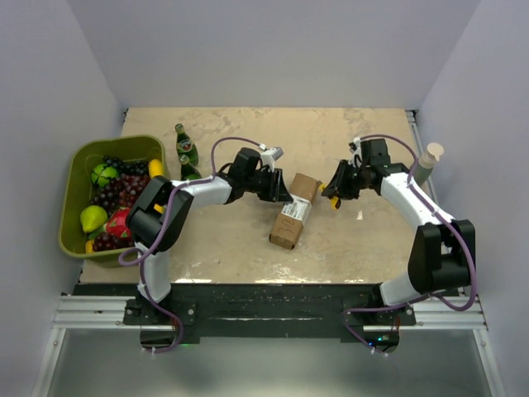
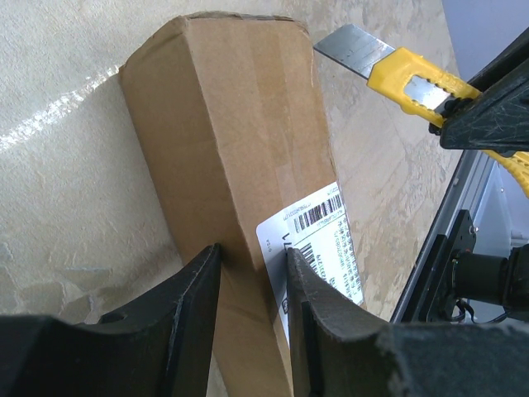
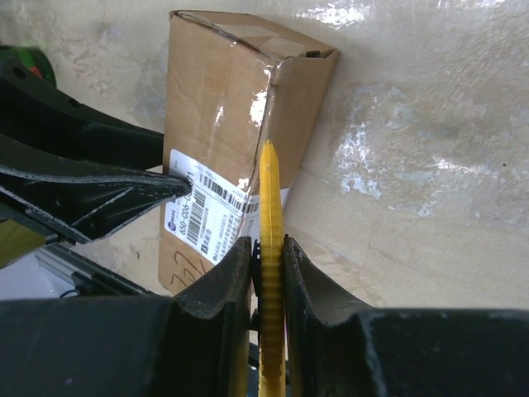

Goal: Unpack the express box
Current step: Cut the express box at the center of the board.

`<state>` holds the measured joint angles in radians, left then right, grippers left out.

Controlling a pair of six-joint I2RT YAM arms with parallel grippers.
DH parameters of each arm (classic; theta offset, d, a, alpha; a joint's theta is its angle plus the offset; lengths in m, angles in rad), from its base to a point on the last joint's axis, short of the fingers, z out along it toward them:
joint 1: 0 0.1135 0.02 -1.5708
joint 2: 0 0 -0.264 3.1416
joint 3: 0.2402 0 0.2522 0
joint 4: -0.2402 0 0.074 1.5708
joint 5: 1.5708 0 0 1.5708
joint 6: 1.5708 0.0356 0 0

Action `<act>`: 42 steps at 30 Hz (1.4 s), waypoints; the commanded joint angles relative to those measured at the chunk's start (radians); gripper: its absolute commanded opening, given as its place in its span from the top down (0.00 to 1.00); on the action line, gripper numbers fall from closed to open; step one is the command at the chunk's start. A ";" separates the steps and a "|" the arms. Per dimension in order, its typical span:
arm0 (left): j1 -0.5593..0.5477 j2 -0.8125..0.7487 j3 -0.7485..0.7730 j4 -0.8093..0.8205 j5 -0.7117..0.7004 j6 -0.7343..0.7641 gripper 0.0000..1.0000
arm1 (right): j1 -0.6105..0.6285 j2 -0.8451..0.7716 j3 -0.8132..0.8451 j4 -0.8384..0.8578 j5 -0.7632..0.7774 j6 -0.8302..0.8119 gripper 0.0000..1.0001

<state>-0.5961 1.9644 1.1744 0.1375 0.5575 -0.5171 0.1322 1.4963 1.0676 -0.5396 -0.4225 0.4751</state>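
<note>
The express box (image 1: 295, 212), a brown carton with a white label, lies at mid table. In the left wrist view the box (image 2: 231, 141) has one long edge between my left gripper's (image 2: 253, 266) fingers, one on the brown side and one on the label. My left gripper (image 1: 281, 193) is shut on it. My right gripper (image 1: 335, 193) is shut on a yellow utility knife (image 3: 270, 186). The knife blade (image 2: 351, 45) is out and sits just beside the box's far end. In the right wrist view the knife lines up with the box's (image 3: 219, 99) taped edge.
A green basket (image 1: 79, 161) of fruit stands at the left edge. Two green bottles (image 1: 186, 153) stand beside it, behind the left arm. A beige tube (image 1: 427, 162) sits at the right wall. White walls close in the table on three sides.
</note>
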 commanded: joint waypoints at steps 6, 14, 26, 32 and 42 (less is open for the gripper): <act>-0.025 0.103 -0.044 -0.173 -0.119 0.043 0.73 | 0.001 0.021 -0.021 -0.031 -0.064 0.011 1.00; -0.022 0.111 -0.007 -0.180 -0.136 0.054 0.75 | 0.003 0.039 -0.041 -0.040 -0.101 0.008 1.00; -0.022 0.117 0.018 -0.191 -0.150 0.068 0.75 | 0.003 0.042 -0.077 -0.033 -0.150 0.020 1.00; -0.019 0.120 0.022 -0.190 -0.156 0.078 0.75 | 0.026 0.055 -0.078 -0.028 -0.191 0.025 1.00; -0.011 0.123 0.028 -0.196 -0.157 0.085 0.75 | 0.066 0.079 -0.097 -0.025 -0.223 0.049 1.00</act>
<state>-0.6006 1.9934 1.2335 0.0883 0.5606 -0.5125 0.1692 1.5661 0.9844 -0.5526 -0.5770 0.4995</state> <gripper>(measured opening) 0.392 0.206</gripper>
